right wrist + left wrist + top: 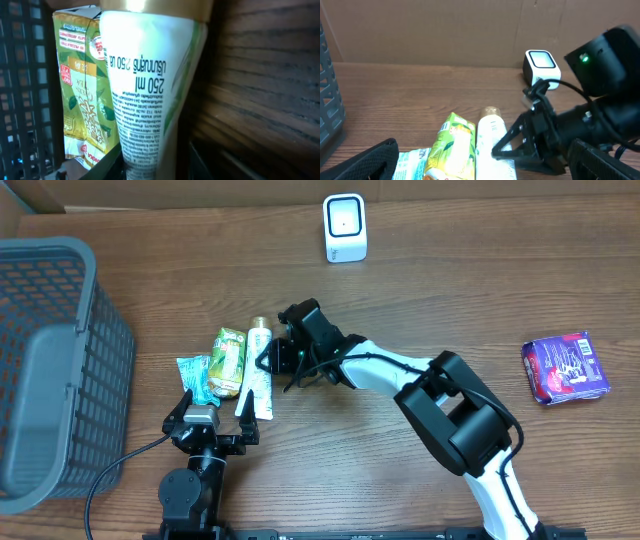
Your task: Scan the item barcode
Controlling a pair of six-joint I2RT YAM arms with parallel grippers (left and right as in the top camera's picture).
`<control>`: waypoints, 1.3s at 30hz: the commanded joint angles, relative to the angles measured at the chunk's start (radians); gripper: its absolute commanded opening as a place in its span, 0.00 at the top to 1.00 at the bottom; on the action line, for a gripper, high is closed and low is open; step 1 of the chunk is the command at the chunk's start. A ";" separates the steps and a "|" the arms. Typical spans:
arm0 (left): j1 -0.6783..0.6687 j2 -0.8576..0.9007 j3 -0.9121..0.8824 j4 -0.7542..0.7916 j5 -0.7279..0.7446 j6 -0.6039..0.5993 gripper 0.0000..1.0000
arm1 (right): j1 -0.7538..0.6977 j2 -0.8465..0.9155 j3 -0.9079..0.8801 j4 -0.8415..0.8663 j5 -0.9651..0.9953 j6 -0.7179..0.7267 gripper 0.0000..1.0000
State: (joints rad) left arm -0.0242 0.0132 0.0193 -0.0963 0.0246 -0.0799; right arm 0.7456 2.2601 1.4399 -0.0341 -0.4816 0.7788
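Observation:
A white tube with a gold cap lies on the table beside a green carton and a teal packet. My right gripper reaches in from the right and its fingers are closing around the tube, whose printed text fills the right wrist view next to the carton. The right gripper shows only as dark finger edges at the bottom. My left gripper rests open at the front of the items, empty. The white scanner stands at the table's back.
A grey mesh basket takes up the left side. A purple packet lies at the far right. In the left wrist view the scanner stands behind the right arm, with the tube and carton in front.

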 commanded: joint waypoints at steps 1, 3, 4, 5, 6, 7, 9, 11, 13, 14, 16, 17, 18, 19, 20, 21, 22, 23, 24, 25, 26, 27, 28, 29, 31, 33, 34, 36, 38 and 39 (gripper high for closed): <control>0.007 -0.009 -0.006 0.003 -0.006 -0.018 0.00 | 0.002 0.007 0.021 -0.005 0.021 0.014 0.70; 0.007 -0.009 -0.006 0.003 -0.006 -0.018 0.01 | 0.001 0.007 0.021 -0.018 0.038 0.014 0.78; 0.007 -0.009 -0.006 0.003 -0.006 -0.018 0.00 | 0.000 0.007 0.021 -0.024 0.043 0.014 0.83; 0.007 -0.009 -0.006 0.003 -0.006 -0.018 0.00 | -0.006 0.007 0.021 -0.026 0.042 0.014 0.91; 0.007 -0.009 -0.006 0.003 -0.006 -0.018 0.00 | -0.016 0.005 0.021 -0.039 0.039 0.014 0.96; 0.007 -0.009 -0.006 0.003 -0.006 -0.018 0.00 | -0.025 0.002 0.021 -0.050 0.032 0.014 0.96; 0.007 -0.009 -0.006 0.003 -0.006 -0.018 0.00 | -0.043 -0.013 0.021 -0.084 0.028 -0.002 0.96; 0.007 -0.009 -0.006 0.003 -0.006 -0.018 0.00 | -0.066 -0.043 0.021 -0.140 0.028 -0.042 0.96; 0.007 -0.009 -0.006 0.003 -0.006 -0.018 0.00 | -0.090 -0.088 0.021 -0.213 0.027 -0.109 0.96; 0.007 -0.009 -0.006 0.003 -0.006 -0.018 0.00 | -0.101 -0.109 0.021 -0.252 0.028 -0.146 0.96; 0.007 -0.009 -0.006 0.003 -0.006 -0.018 0.00 | -0.134 -0.161 0.021 -0.366 0.036 -0.243 0.96; 0.007 -0.009 -0.006 0.003 -0.006 -0.018 0.00 | -0.150 -0.180 0.021 -0.420 0.048 -0.280 0.96; 0.007 -0.009 -0.006 0.003 -0.006 -0.018 0.00 | -0.167 -0.195 0.021 -0.474 0.065 -0.303 0.96; 0.007 -0.009 -0.006 0.003 -0.006 -0.018 0.00 | -0.186 -0.204 0.021 -0.527 0.082 -0.320 0.96; 0.007 -0.009 -0.006 0.003 -0.006 -0.018 0.00 | -0.204 -0.209 0.021 -0.573 0.092 -0.339 0.96; 0.007 -0.009 -0.006 0.003 -0.006 -0.018 0.00 | -0.226 -0.210 0.021 -0.620 0.097 -0.348 0.96; 0.007 -0.009 -0.006 0.003 -0.006 -0.018 0.00 | -0.249 -0.209 0.017 -0.659 0.101 -0.354 0.96; 0.007 -0.009 -0.006 0.003 -0.006 -0.018 0.00 | -0.268 -0.206 0.006 -0.674 0.100 -0.362 0.96; 0.007 -0.009 -0.006 0.003 -0.006 -0.018 0.01 | -0.290 -0.206 -0.014 -0.677 0.099 -0.361 0.96; 0.007 -0.009 -0.006 0.003 -0.006 -0.018 0.01 | -0.310 -0.206 -0.037 -0.671 0.095 -0.361 0.96; 0.007 -0.009 -0.006 0.003 -0.006 -0.018 0.01 | -0.327 -0.206 -0.058 -0.664 0.088 -0.360 0.96; 0.007 -0.009 -0.006 0.003 -0.006 -0.018 0.00 | -0.357 -0.207 -0.100 -0.637 0.052 -0.361 0.96; 0.007 -0.009 -0.006 0.003 -0.006 -0.018 0.00 | -0.374 -0.207 -0.121 -0.622 0.017 -0.361 0.96; 0.007 -0.009 -0.006 0.003 -0.006 -0.018 0.00 | -0.389 -0.207 -0.137 -0.607 -0.015 -0.362 0.96; 0.007 -0.009 -0.006 0.003 -0.006 -0.018 0.01 | -0.416 -0.207 -0.154 -0.599 -0.046 -0.361 0.96; 0.007 -0.009 -0.006 0.003 -0.006 -0.018 0.00 | -0.431 -0.207 -0.156 -0.607 -0.048 -0.372 0.91; 0.007 -0.009 -0.006 0.003 -0.006 -0.018 0.00 | -0.434 -0.207 -0.156 -0.608 -0.053 -0.388 0.86; 0.007 -0.009 -0.006 0.003 -0.006 -0.018 0.01 | -0.434 -0.209 -0.156 -0.608 -0.060 -0.403 0.76; 0.007 -0.009 -0.006 0.003 -0.006 -0.018 0.00 | -0.434 -0.212 -0.155 -0.607 -0.063 -0.417 0.63; 0.007 -0.009 -0.006 0.003 -0.006 -0.018 0.00 | -0.434 -0.214 -0.154 -0.607 -0.063 -0.418 0.58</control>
State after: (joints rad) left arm -0.0242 0.0132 0.0193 -0.0963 0.0246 -0.0799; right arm 0.3126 2.0468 1.3022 -0.6415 -0.5701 0.3927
